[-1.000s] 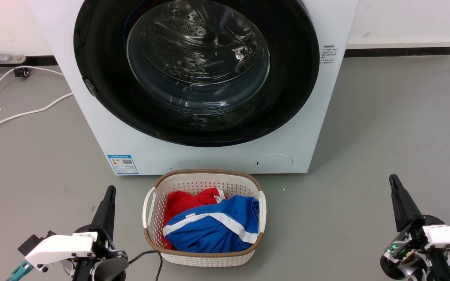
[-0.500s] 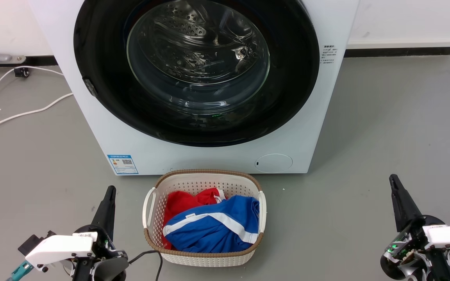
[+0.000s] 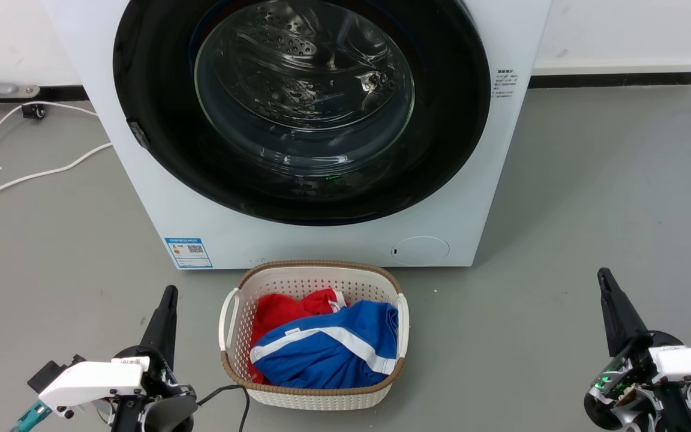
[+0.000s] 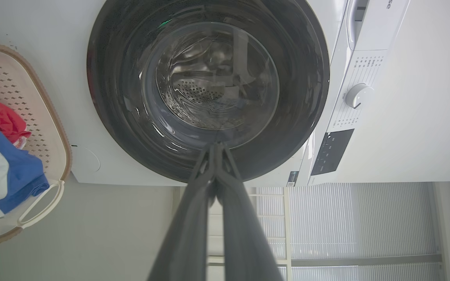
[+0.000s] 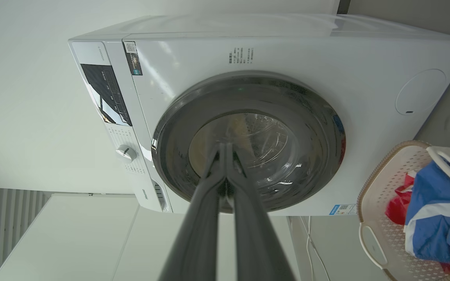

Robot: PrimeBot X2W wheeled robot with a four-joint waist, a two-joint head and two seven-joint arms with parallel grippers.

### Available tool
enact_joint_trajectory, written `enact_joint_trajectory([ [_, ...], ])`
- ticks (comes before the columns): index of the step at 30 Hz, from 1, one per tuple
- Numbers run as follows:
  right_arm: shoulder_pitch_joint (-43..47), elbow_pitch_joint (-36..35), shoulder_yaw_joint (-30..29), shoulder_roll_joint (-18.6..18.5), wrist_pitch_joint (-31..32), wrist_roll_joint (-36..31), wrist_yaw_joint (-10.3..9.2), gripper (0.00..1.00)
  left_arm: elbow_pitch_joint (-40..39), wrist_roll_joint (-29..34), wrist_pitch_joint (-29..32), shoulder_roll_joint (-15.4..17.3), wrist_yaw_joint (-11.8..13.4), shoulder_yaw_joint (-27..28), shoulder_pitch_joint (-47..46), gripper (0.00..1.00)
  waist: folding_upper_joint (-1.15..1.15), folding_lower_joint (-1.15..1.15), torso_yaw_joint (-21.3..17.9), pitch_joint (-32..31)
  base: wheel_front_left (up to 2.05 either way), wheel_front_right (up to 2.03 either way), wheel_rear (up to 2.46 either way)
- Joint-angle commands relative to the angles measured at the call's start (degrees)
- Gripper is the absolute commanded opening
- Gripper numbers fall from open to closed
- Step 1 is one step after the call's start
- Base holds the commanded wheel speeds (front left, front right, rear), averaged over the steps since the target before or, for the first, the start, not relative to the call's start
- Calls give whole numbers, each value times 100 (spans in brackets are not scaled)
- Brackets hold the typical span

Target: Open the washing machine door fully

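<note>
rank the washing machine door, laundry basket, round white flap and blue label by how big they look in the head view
1. washing machine door, largest though its top is cropped
2. laundry basket
3. round white flap and blue label look about alike, so no order between them

Nothing shifts from the earlier head views. The left gripper (image 3: 169,295) and right gripper (image 3: 603,277) keep the same places either side of the basket (image 3: 321,264), and behind it the washing machine door (image 3: 153,120) remains closed.
</note>
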Motion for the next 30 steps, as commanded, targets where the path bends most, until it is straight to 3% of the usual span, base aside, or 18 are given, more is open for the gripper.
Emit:
enact_joint_trajectory([
  [1, 0, 0, -2, 0, 1, -1, 0, 100, 0, 1, 0, -1, 0, 0, 0, 100, 0, 0, 0, 0, 0, 0, 0],
  [16, 207, -171, 270, -10, -312, -212, 1, 100, -128, 153, -287, 11, 2, -406, 128, 100, 0, 0, 2, 9, 0, 0, 0],
  [23, 225, -352, 376, -62, -505, -699, 2, 100, -268, 669, -511, 92, 0, -588, 90, 100, 0, 0, 3, 30, 0, 0, 0],
  [30, 262, -543, 445, -104, -673, -1585, 3, 100, -398, 1525, -680, 33, -1, -579, 102, 100, 0, 0, 9, 48, 0, 0, 0],
])
